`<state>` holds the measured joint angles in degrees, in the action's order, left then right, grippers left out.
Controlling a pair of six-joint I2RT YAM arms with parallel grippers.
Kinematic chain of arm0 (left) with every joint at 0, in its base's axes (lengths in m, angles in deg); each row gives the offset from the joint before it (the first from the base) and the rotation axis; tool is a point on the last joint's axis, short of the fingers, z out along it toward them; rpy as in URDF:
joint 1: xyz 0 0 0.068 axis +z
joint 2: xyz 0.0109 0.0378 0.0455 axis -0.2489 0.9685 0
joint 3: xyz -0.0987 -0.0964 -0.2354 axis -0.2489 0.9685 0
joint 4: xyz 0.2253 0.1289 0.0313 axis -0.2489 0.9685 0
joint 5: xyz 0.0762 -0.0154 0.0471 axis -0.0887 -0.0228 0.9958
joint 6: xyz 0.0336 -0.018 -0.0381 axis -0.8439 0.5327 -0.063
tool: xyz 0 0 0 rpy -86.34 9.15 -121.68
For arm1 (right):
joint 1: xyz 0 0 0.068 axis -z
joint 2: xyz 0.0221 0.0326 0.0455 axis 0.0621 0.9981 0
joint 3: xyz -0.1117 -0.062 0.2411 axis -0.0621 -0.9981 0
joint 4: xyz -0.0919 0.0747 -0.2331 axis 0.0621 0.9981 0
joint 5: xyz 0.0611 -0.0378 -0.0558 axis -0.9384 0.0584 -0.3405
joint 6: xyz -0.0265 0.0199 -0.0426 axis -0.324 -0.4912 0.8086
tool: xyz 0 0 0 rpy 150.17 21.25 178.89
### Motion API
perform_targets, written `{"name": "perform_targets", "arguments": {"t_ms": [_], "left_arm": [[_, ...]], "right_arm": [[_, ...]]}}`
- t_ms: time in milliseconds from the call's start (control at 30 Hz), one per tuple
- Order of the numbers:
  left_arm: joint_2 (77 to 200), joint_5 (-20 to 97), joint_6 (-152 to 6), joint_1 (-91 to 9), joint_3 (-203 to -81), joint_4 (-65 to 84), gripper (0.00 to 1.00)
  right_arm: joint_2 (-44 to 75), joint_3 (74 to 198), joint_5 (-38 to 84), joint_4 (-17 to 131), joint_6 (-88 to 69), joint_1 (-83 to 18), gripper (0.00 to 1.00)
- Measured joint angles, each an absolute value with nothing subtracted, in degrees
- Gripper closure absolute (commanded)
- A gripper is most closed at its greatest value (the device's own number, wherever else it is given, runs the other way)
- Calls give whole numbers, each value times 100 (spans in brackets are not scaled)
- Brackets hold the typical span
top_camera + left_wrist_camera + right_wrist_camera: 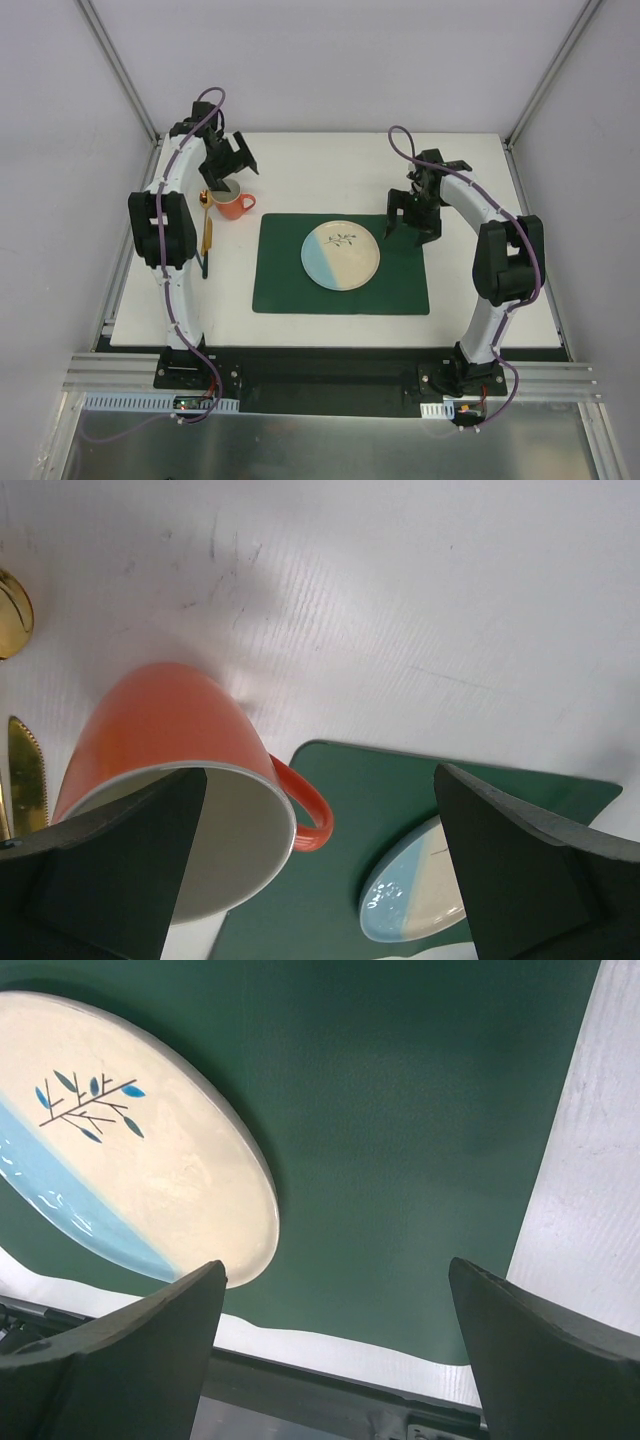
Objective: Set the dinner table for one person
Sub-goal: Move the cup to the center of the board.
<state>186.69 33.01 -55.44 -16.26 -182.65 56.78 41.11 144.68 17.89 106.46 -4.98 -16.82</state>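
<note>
The dinner table (330, 160) is a white top with a dark green placemat (400, 290) in the middle. On the mat lies a cream and blue plate (340, 256) with a leaf sprig. An orange mug (232, 206) stands upright off the mat's far left corner. My left gripper (228, 180) hangs open just above it. In the left wrist view the mug (165, 730) lies under the left finger (110, 880), its handle (312, 815) between the jaws. My right gripper (412, 230) is open over the mat's far right corner, the plate (130, 1150) to its left.
A gold spoon (204, 198) and a gold knife (208, 236) lie left of the mug, with their dark handles toward the near edge. Metal frame posts rise at the far corners, and a black rail (330, 365) runs along the table's near edge.
</note>
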Motion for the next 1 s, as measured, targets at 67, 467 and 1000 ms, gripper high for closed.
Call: {"name": "perform_targets", "arguments": {"t_ms": [67, 467, 1000], "left_arm": [[18669, 3328, -5544, -1604, -18333, 5678, 1], [18676, 3323, -5548, -1591, -18372, 5689, 38], [18672, 3310, -5574, -1584, -18333, 5735, 100]], "right_arm": [[4111, 14458, 1789, 10644, -500, -1682, 3], [4141, 14589, 1789, 10665, -516, -1684, 2], [4183, 14589, 1789, 10663, -566, -1697, 1]]}}
